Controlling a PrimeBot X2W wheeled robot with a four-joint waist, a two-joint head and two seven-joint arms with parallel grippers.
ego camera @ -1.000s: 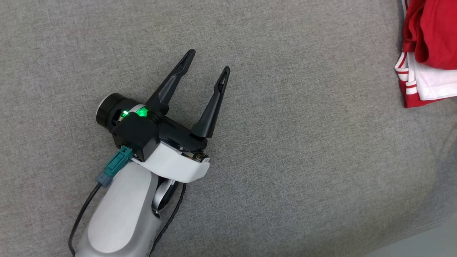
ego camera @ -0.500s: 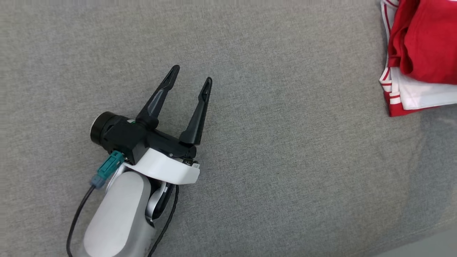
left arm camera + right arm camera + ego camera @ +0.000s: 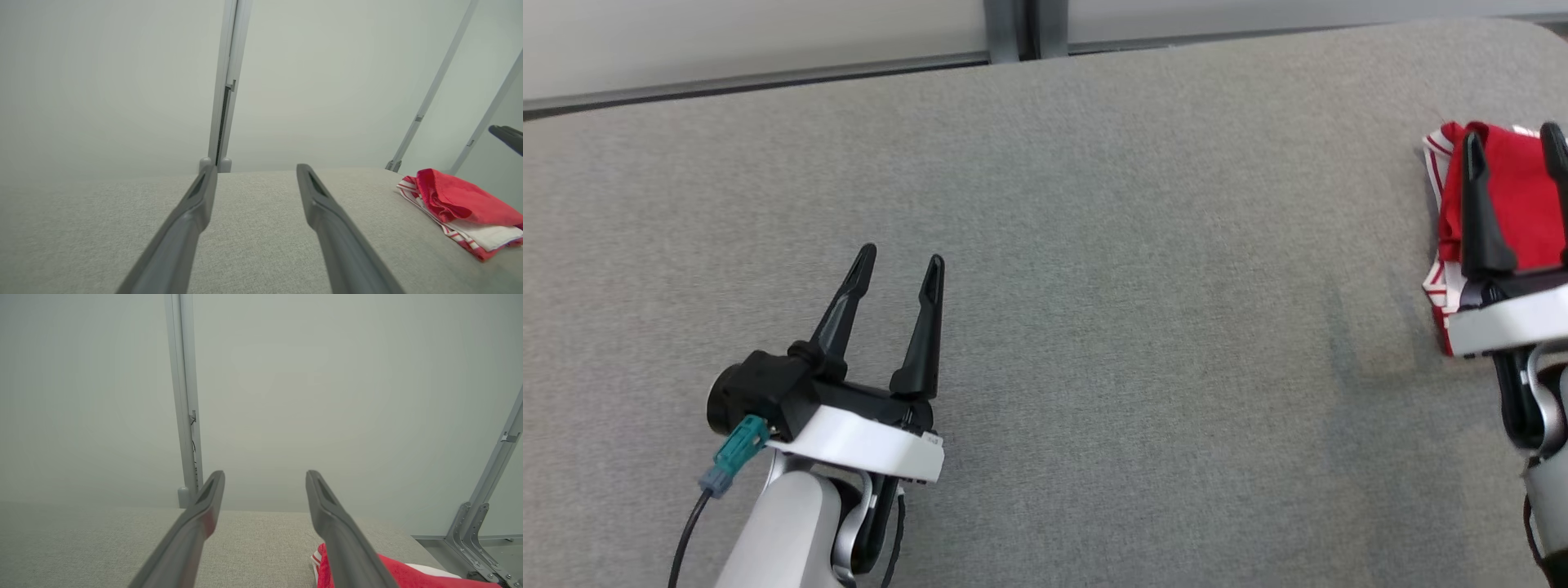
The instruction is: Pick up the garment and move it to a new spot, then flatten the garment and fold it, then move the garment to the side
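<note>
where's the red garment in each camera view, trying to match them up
Head view: the garment is at the far right edge, partly behind the right gripper.
Left wrist view: lower right, lying on the grey pad.
Right wrist view: bottom right, partly behind that gripper's finger.
Shared landmark: the grey post at the pad's far edge, also in the left wrist and right wrist views.

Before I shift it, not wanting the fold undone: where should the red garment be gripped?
Take the garment at its stacked left edge, where red, white and striped layers lie together, coming from the middle of the table; pinching all layers probably keeps the fold. The open right end effector is nearest.
</note>
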